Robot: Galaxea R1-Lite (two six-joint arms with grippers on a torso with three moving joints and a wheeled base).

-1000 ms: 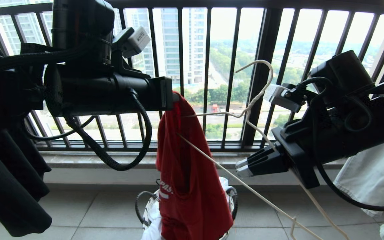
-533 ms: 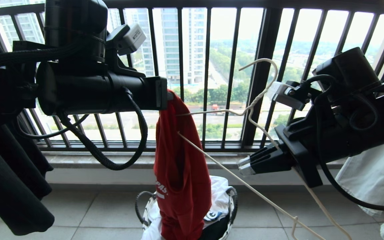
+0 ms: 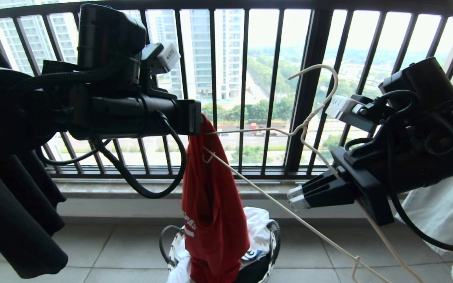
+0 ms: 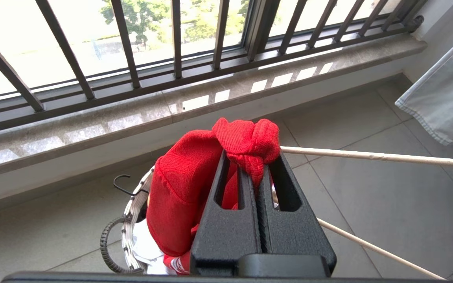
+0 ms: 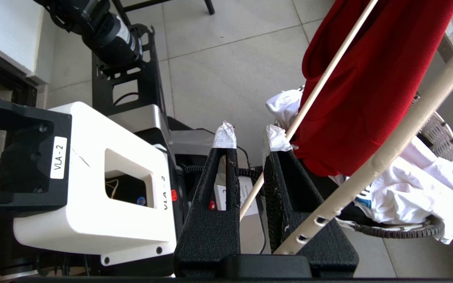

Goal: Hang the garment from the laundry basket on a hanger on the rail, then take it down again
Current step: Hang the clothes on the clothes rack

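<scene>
Jaws pinching bunched red garment [image 4: 246, 143]

The head camera looked forward at the black barred window railing [image 3: 246, 90] from close by. The left wrist camera looked down past its tool [image 4: 256, 177] at the grey tiled floor [image 4: 368, 188]. The right wrist camera looked down too. All three saw the bright red T-shirt [image 3: 210, 212] and the small round basket [image 3: 271, 236].

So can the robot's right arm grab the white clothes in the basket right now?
Probably not yet. The right gripper is busy: it holds the hanger, whose end is poked into the red T-shirt. The white clothes lie in the laundry basket lower down, partly behind the hanging shirt.
</scene>
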